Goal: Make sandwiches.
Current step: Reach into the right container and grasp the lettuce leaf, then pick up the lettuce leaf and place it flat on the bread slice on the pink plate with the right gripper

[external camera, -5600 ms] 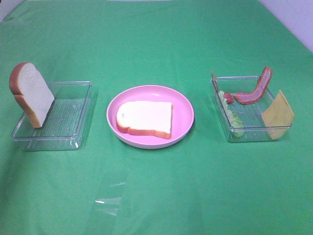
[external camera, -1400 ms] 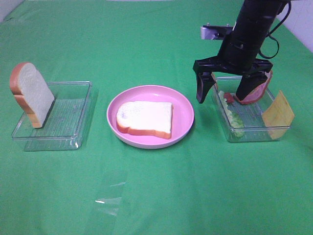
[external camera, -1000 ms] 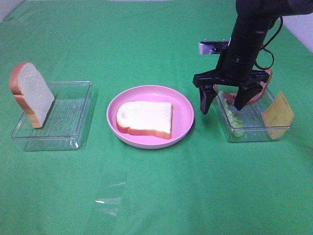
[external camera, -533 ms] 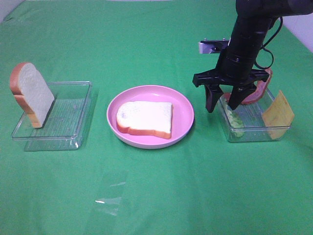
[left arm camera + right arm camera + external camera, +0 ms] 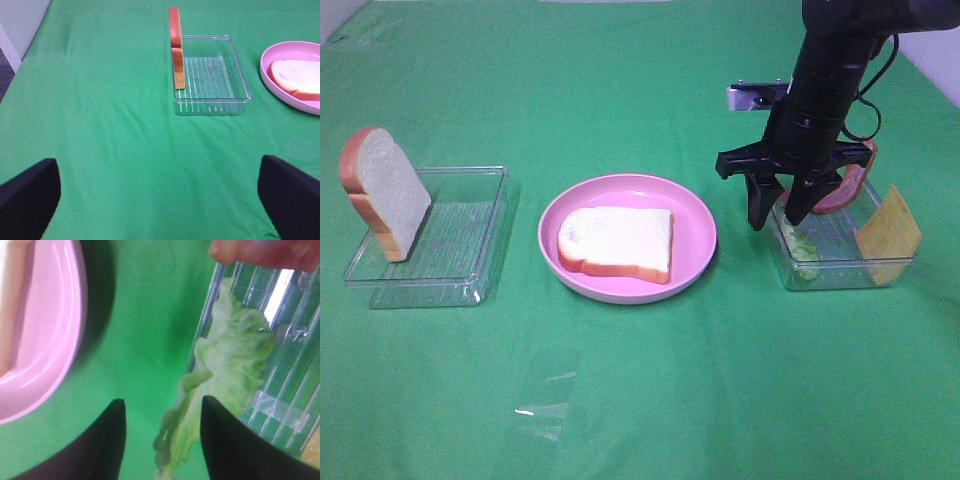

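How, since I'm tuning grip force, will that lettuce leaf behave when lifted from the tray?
The lettuce looks thin and ruffled, draped over the tray wall, so it will probably flop and dangle, and weigh little. The right tool stands astride leaf and wall, so a pinch might catch the wall or slip off the crinkled edge.

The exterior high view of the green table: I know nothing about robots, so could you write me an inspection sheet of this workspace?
Surface: green cloth, a few wrinkles.
Job's things: bread slice flat on pink plate; second bread slice propped upright in left tray; lettuce, bacon, cheese in right tray.
Clutter: clear shiny scrap on the cloth, front.
Grippers: right gripper half open, fingers astride the lettuce; left gripper open, over bare cloth.
Cables: black cable looping beside right arm.
Surroundings: pale area beyond the cloth's corners.
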Robot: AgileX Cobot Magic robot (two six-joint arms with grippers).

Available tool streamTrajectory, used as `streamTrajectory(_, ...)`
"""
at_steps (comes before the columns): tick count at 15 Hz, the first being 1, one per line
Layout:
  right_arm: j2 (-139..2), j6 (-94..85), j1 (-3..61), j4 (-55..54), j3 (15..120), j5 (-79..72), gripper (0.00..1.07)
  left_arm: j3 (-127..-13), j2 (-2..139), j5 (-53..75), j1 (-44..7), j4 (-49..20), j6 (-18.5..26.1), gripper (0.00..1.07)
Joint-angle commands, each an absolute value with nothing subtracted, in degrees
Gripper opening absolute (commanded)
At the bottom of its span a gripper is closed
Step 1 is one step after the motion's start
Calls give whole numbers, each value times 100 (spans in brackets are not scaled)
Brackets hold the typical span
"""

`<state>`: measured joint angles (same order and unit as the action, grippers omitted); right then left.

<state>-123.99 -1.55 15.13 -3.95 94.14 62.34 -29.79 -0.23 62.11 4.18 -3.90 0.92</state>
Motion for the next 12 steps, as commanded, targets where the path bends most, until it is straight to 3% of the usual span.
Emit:
streamTrajectory(1, -12416, -97, 1513, -321, 9460, 6314, 31, -2956, -115, 6148, 418, -390, 63, 99)
streamTrajectory(5, -12416, -80, 1513, -321, 9460, 6343, 6, -2956, -115, 6148, 418, -390, 63, 99)
streamTrajectory(7, -12416, -57, 1513, -321, 9460, 6371, 0, -2956, -115, 6148, 418, -390, 63, 99)
streamTrajectory(12, -12313, -57, 1513, -298, 9465, 6400, 0, -2956, -115, 6148, 418, -390, 63, 99)
